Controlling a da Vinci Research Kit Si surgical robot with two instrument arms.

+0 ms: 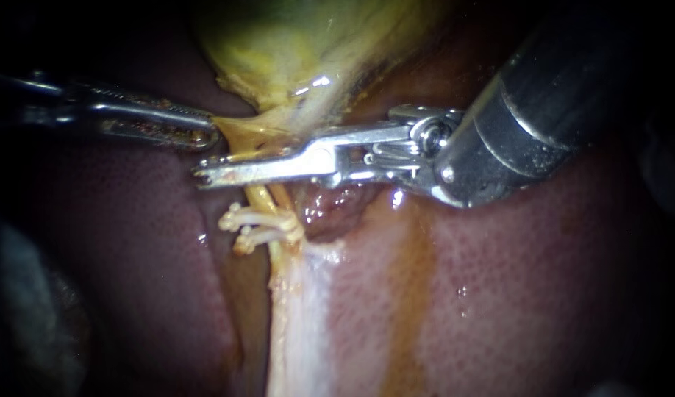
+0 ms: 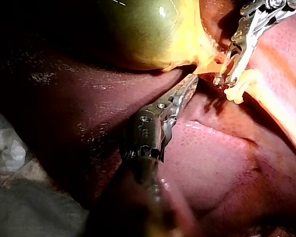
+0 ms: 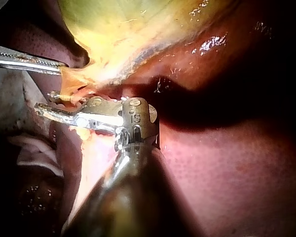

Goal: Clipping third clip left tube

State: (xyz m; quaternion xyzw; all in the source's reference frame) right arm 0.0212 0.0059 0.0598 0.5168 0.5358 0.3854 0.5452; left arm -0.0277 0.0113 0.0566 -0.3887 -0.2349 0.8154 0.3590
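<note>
Left instrument (image 1: 198, 137): end effector clamped on the yellow flap at the gallbladder (image 1: 293, 44) neck, on the gallbladder side of the clips (image 1: 260, 220) and well clear of them. My read: it's pulling the neck sideways to keep the tube (image 1: 258, 197) taut and exposed.

Right instrument (image 1: 205, 175): end effector lies across the tube just gallbladder-side of the clips. It's at a narrow gap with the tube between the prongs. No squeeze visible, so I'd call it not fired yet.

The tube runs from the clips up under that end effector. Two clips sit on it close together, on the liver (image 1: 514, 294) side. Can't separate left strand from right here.

Placement looks chosen to leave a cutting gap past the clips.
</note>
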